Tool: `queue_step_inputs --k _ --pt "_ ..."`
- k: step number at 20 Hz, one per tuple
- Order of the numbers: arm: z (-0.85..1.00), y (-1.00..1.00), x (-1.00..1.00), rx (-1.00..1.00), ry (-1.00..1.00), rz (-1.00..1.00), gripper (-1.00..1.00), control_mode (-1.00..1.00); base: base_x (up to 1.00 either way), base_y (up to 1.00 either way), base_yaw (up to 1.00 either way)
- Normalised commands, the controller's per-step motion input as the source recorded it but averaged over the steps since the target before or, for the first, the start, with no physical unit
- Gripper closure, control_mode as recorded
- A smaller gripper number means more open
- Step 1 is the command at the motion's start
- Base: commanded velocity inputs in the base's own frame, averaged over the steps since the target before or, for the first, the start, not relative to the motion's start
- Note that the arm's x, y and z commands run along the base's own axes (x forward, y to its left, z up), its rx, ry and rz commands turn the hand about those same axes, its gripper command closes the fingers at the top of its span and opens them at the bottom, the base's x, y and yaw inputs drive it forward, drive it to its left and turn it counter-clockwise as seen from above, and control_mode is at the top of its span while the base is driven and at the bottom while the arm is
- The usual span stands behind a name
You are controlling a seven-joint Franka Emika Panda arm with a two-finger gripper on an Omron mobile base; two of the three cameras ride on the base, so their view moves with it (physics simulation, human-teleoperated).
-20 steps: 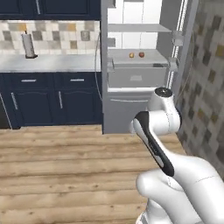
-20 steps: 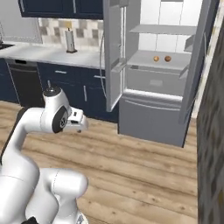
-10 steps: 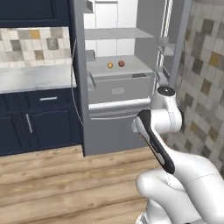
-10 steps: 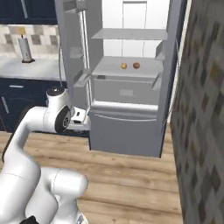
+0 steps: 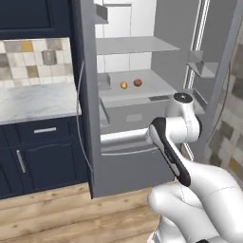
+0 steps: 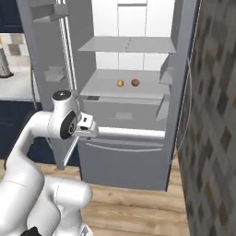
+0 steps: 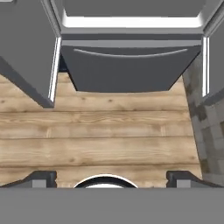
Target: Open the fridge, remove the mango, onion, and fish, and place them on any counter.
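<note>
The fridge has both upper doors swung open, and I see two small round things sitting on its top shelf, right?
Not quite. The fridge doors are open, but the orange ball and brown ball sit on the lower shelf, as the right base view shows; the top shelf is bare.

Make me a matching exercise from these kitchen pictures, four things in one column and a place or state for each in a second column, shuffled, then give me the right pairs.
Things:
1. fridge
2. orange-yellow ball
3. gripper
4. marble counter

Places or states:
A. open, holding nothing, above the wooden floor
B. beside the fridge, above navy cabinets
C. both upper doors swung open
D. on a fridge shelf, next to a reddish-brown ball

Pairs: 1-C, 2-D, 3-A, 4-B
</note>
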Motion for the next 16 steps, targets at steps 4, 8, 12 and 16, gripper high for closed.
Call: queue_step_inputs --k 4,8,12,16 --pt "0.00 0.00 0.00 0.00 0.00 0.00 -1.00 1.00 1.00 -0.07 0.00" --pt "0.00 0.00 0.00 0.00 0.00 0.00 -1.00 1.00 1.00 -0.33 0.12" --pt "0.00 0.00 0.00 0.00 0.00 0.00 -1.00 1.00 1.00 -0.45 0.19" --pt "0.00 0.00 0.00 0.00 0.00 0.00 -1.00 1.00 0.93 -0.32 0.21"
